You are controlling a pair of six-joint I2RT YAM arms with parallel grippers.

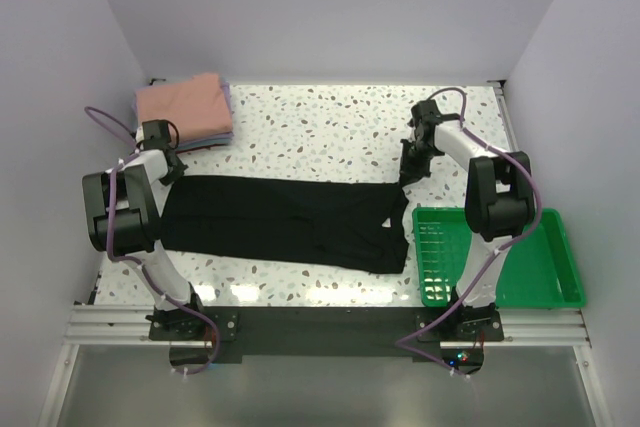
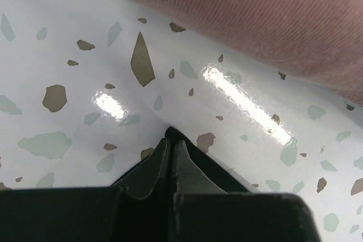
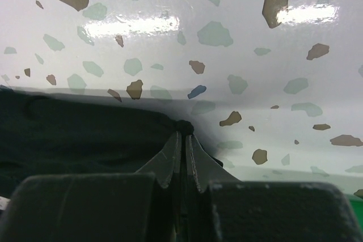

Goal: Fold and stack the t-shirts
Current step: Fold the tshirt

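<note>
The black short-sleeved cloth t-shirt (image 1: pixel 290 222) lies flat between both grippers. The right gripper (image 3: pixel 182 133) pinches one corner, jaws pressed together. The left gripper (image 2: pixel 172 140), jaws closed too, seemingly pinches the opposite edge; a folded salmon-pink cloth shirt (image 2: pixel 255 15) lies just beyond.

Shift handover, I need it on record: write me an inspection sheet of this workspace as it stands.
Surface: glossy terrazzo-pattern tabletop, no spills seen.
Job's things: black t-shirt spread flat in a long band across the middle; stack of folded shirts, salmon-pink on top, at the far left corner.
Clutter: green plastic tray at the near right, beside the shirt's right end.
Grippers: left claw shut, pinching the shirt's far left corner; right claw shut on a bunch of black cloth at the far right corner.
Cables: purple cables looped along both arms, not snagged on the cloth.
Surroundings: white walls on three sides; aluminium rail along the near edge.
</note>
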